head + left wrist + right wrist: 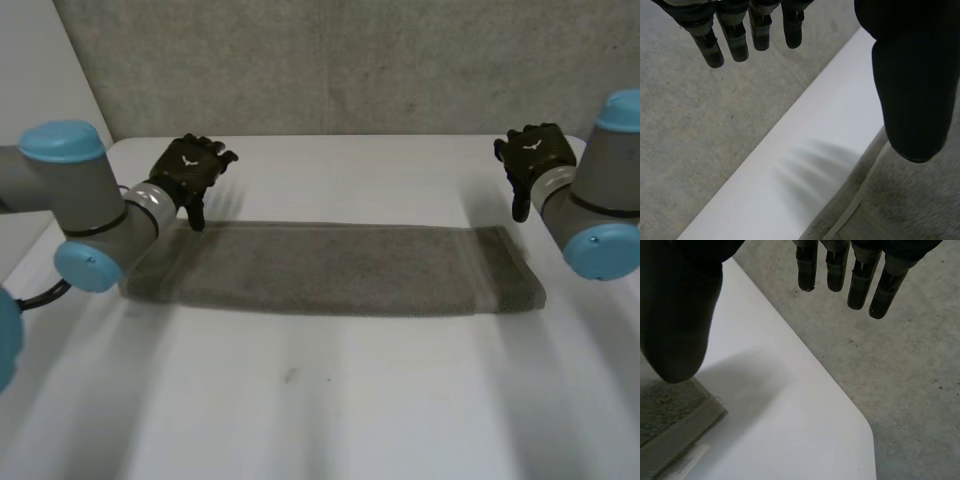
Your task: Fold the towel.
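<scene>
A grey-green towel [330, 268] lies folded into a long narrow strip across the white table [330, 400]. My left hand [188, 172] hovers just behind the strip's left far corner, open, fingers relaxed and holding nothing. In the left wrist view its fingers [735, 35] hang straight over the table's far edge, with the thumb [912, 80] above the towel [910, 205]. My right hand [535, 158] hovers behind the strip's right far corner, open and empty. The right wrist view has its fingers [860, 280] straight beyond the table's corner and the towel's corner [670, 425] under the thumb [675, 315].
Behind the table runs a grey carpeted floor [330, 60]. The table's far edge [790, 125] passes just beneath both hands, and its rounded far right corner [860, 425] lies close to my right hand. Bare tabletop stretches in front of the towel.
</scene>
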Motion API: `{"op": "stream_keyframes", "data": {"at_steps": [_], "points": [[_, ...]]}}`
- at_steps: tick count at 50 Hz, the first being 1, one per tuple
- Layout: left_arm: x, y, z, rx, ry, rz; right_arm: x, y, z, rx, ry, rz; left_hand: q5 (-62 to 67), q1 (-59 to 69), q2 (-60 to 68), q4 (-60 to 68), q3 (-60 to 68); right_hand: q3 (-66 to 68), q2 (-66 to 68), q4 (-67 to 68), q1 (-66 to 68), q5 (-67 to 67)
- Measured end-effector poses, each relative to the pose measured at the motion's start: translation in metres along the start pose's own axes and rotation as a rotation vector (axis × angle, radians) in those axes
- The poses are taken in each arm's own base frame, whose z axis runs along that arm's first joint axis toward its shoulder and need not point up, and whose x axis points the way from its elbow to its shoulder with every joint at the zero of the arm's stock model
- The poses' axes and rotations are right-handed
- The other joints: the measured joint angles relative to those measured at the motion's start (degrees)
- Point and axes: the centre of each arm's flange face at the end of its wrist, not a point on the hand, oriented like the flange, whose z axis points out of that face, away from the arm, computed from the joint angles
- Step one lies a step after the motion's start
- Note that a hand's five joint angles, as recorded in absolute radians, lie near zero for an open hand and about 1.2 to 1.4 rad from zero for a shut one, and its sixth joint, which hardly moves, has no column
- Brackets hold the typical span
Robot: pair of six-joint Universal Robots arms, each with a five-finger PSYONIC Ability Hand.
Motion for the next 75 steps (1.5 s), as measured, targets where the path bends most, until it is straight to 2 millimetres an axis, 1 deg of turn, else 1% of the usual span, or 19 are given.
{"op": "stream_keyframes", "data": {"at_steps": [4,8,10,15,20,24,33,35,38,41,43,48,57,60,64,69,72,73,75], "points": [[-0.004,-0.013,-0.018,0.004,-0.003,-0.067,0.009,-0.007,-0.022,-0.013,-0.006,0.039,-0.05,0.00,0.01,0.00,0.00,0.00,0.00,0.00,-0.15,0.00],[-0.006,-0.019,-0.041,0.000,-0.011,-0.129,0.011,-0.004,-0.052,-0.052,-0.033,0.058,-0.06,-0.01,-0.02,-0.01,-0.11,0.00,0.00,0.00,-0.16,0.00],[-0.006,-0.018,-0.056,0.000,-0.023,-0.165,0.008,0.003,-0.070,-0.085,-0.062,0.063,-0.07,-0.04,-0.04,-0.04,-0.16,0.00,0.00,0.00,-0.16,0.00],[-0.005,-0.013,-0.081,0.012,-0.053,-0.232,-0.004,0.023,-0.100,-0.145,-0.134,0.076,-0.07,-0.04,-0.05,-0.06,-0.16,0.00,0.00,0.00,-0.16,0.00],[0.000,-0.008,-0.100,0.038,-0.075,-0.291,-0.014,0.046,-0.115,-0.177,-0.183,0.093,-0.07,-0.04,-0.05,-0.06,-0.16,0.14,0.05,0.00,0.12,0.16],[0.003,-0.005,-0.108,0.061,-0.088,-0.313,-0.020,0.059,-0.117,-0.174,-0.197,0.098,-0.08,-0.04,-0.05,-0.06,-0.16,3.71,2.94,2.92,4.12,4.23],[0.006,0.000,-0.111,0.093,-0.105,-0.313,-0.032,0.082,-0.102,-0.136,-0.184,0.092,-0.08,-0.04,-0.05,-0.06,-0.16,19.62,18.84,18.37,19.67,19.84],[0.006,0.001,-0.111,0.094,-0.106,-0.312,-0.034,0.085,-0.098,-0.133,-0.182,0.089,-0.08,-0.05,-0.05,-0.06,-0.16,28.45,27.88,27.26,28.62,28.84],[0.006,0.001,-0.111,0.094,-0.106,-0.311,-0.035,0.089,-0.093,-0.129,-0.178,0.086,-0.08,-0.04,-0.06,-0.06,-0.16,51.46,51.51,49.91,52.20,51.64],[0.006,0.001,-0.111,0.094,-0.104,-0.311,-0.036,0.091,-0.088,-0.123,-0.171,0.081,-0.08,-0.04,-0.05,-0.06,-0.16,61.33,60.61,60.44,61.53,61.93],[0.007,0.000,-0.111,0.093,-0.103,-0.311,-0.034,0.093,-0.085,-0.123,-0.163,0.076,-0.08,-0.04,-0.05,-0.06,-0.16,63.36,61.67,62.55,61.81,63.12],[0.007,0.001,-0.111,0.091,-0.101,-0.312,-0.013,0.102,-0.077,-0.145,-0.100,0.060,-0.09,-0.05,-0.05,-0.06,-0.16,63.55,62.74,62.65,61.82,63.14],[0.010,0.005,-0.114,0.078,-0.098,-0.315,0.076,0.140,-0.068,-0.253,0.103,-0.022,-0.09,-0.05,-0.05,-0.07,-0.16,63.55,62.76,62.65,61.83,63.68],[0.010,0.005,-0.114,0.078,-0.098,-0.315,0.092,0.147,-0.069,-0.281,0.127,-0.051,-0.09,-0.05,-0.05,-0.06,-0.16,63.55,62.76,62.65,61.85,63.90],[0.009,0.005,-0.114,0.078,-0.100,-0.316,0.098,0.137,-0.068,-0.267,0.130,-0.069,-0.09,-0.05,-0.05,-0.06,-0.16,63.55,62.76,62.65,61.90,63.90],[0.009,0.004,-0.114,0.080,-0.103,-0.316,0.075,0.079,-0.064,-0.115,0.091,-0.060,-0.09,-0.05,-0.05,-0.07,-0.16,63.55,62.90,62.65,62.05,63.90],[0.008,0.002,-0.115,0.084,-0.107,-0.315,0.036,0.018,-0.065,0.056,0.016,-0.030,-0.09,-0.05,-0.05,-0.07,-0.16,63.55,62.94,62.65,62.07,63.90],[0.007,0.002,-0.116,0.085,-0.107,-0.315,0.029,0.008,-0.067,0.083,0.001,-0.025,-0.09,-0.04,-0.05,-0.07,-0.16,63.55,62.94,62.65,62.07,63.90],[0.006,0.002,-0.116,0.085,-0.111,-0.315,-0.005,-0.028,-0.074,0.185,-0.071,-0.008,-0.09,-0.05,-0.05,-0.07,-0.16,63.55,62.94,62.65,62.09,63.90]]}}
